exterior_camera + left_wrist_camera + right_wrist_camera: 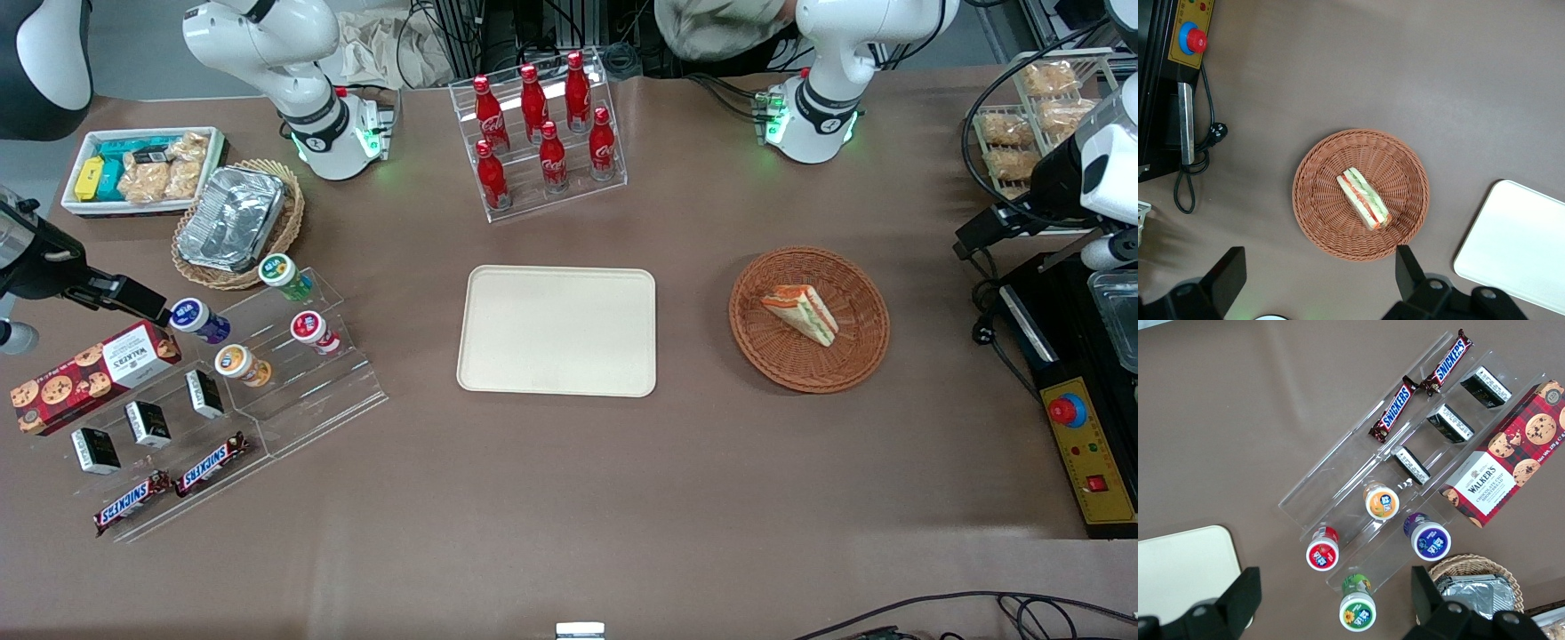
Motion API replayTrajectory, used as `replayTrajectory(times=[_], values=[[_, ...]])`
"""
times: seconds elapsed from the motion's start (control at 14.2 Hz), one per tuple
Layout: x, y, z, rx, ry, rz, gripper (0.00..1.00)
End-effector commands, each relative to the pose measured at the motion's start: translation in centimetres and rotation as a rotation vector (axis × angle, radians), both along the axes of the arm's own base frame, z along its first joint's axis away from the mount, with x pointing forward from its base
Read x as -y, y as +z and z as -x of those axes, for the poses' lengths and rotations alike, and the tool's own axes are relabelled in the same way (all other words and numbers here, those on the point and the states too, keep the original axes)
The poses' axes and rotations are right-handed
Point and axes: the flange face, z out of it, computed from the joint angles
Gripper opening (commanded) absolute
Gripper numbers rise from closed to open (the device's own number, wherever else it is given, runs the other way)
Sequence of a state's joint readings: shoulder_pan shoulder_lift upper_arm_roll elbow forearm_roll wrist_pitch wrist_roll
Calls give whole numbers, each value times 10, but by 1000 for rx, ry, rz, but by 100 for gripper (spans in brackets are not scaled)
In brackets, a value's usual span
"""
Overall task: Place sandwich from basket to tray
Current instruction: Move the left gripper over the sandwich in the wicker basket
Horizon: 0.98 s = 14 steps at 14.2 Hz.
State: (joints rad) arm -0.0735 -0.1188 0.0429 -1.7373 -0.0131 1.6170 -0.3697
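The sandwich (801, 313) (1363, 199), a pale wedge with orange-red and green filling, lies on its side in the round reddish-brown basket (782, 373) (1318, 220). The cream tray (557, 331) (1518, 253) lies flat beside the basket, toward the parked arm's end, with nothing on it. My gripper (1319, 259) hangs high over the table, just off the basket's rim and a little farther from the front camera than the sandwich. It is open wide, with only bare table between its fingers (1408, 270).
A control box with a red button (1085, 453) (1191, 40) and a looped cable (1195, 173) lie beside the basket at the working arm's end. A rack of cola bottles (542, 133) stands farther back than the tray. Acrylic snack shelves (240, 373) sit toward the parked arm's end.
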Motion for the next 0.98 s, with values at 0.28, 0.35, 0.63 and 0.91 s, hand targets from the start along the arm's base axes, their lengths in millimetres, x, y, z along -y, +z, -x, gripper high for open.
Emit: replayTrajectory(times=[0.28,0.35,0.63,0.91], values=[[-3,-5,0,-20,10,0,99],[-2,-21,2,-46,13,-2,99],[0,-79,35,-7,31,25,100],[5,-154,74,69,228,93,99]])
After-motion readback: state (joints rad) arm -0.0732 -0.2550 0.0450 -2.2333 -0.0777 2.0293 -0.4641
